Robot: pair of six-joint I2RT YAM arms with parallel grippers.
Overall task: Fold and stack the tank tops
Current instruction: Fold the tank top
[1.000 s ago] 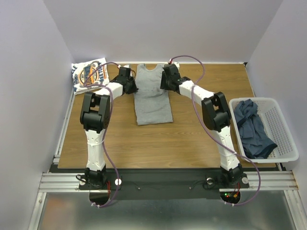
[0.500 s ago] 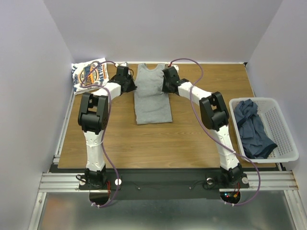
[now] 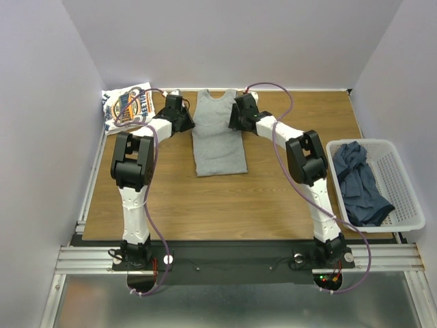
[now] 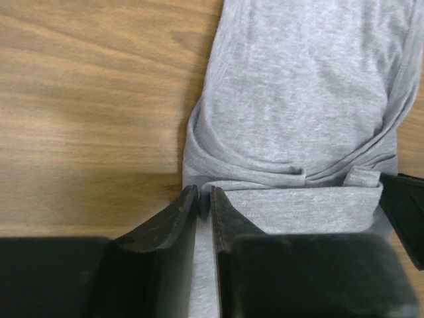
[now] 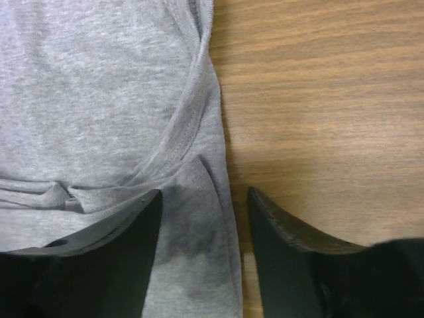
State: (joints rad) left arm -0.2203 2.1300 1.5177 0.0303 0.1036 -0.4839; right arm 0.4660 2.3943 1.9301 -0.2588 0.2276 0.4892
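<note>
The grey tank top (image 3: 217, 137) lies flat at the middle of the table, neck at the far end. It also shows in the left wrist view (image 4: 298, 99) and the right wrist view (image 5: 99, 86). My left gripper (image 3: 188, 121) sits at its left shoulder edge; in the left wrist view the gripper (image 4: 204, 199) is slightly open just above the grey cloth. My right gripper (image 3: 233, 120) is at the right shoulder; in the right wrist view it (image 5: 205, 202) is open and straddles the cloth's right edge. The white printed tank top (image 3: 126, 106) lies folded at the far left. Dark slate-blue tank tops (image 3: 356, 181) lie in the basket.
A white mesh basket (image 3: 404, 188) stands at the right edge of the wooden table (image 3: 225, 205). Purple cables loop over both arms. Grey walls close in the far side and both sides.
Both grippers have opened slightly beside the grey tank top's shoulders. The tank top still lies flat in the same place.
</note>
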